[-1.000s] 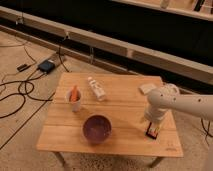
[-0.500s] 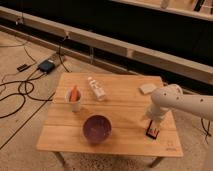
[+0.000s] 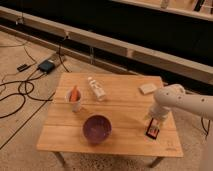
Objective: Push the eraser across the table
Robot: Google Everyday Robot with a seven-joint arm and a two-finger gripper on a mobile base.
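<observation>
Far left of the claw, off the table and down on the floor: dark cables and a small dark box. On the tabletop, well left of the claw: white cup holding something orange, carrot-like. Next along, also well left and a bit further back: clear bottle lying on its side. Left of the claw and slightly nearer the camera: purple bowl, upright, apparently empty. Behind the claw, a touch left, by the back-right edge: pale beige block, clearly apart from it. Claw itself hangs off the white arm reaching in from the right, low over the right part of the tabletop. Open or closed: part open. Eraser lies flat right in front of the claw on the camera side, just beside it or touching; contact not resolvable. Sits near the front-right corner, long side running roughly front to back. Progress, as a judgement: approach looks done and the claw is lined up at the eraser's far end, but the eraser is at one corner, so most of the travel is left. Little board remains toward the near edge, plenty to the left — bowl sits roughly in that lane, so worth watching.
</observation>
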